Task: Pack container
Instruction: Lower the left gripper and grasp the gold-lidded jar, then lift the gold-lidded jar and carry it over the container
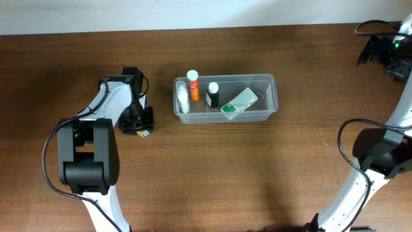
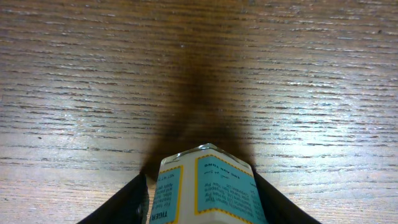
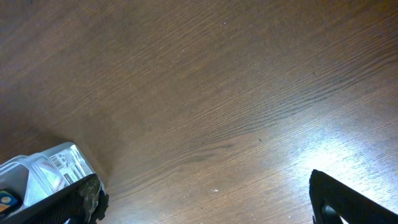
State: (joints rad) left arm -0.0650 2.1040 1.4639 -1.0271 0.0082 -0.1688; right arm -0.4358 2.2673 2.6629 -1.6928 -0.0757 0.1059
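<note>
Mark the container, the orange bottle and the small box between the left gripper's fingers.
container (image 1: 275, 96): overhead view, on its right end wall.
orange bottle (image 1: 194, 87): overhead view, on the orange body below the white cap.
small box (image 2: 211, 186): left wrist view, on its blue printed face.

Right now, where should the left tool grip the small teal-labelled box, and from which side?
Grip the small teal-labelled box across its two opposite sides, coming from above. It sits alone on the table, left of the container, so nothing crowds it, and its straight sides fit between the fingers of the left tool, which flank it.
</note>
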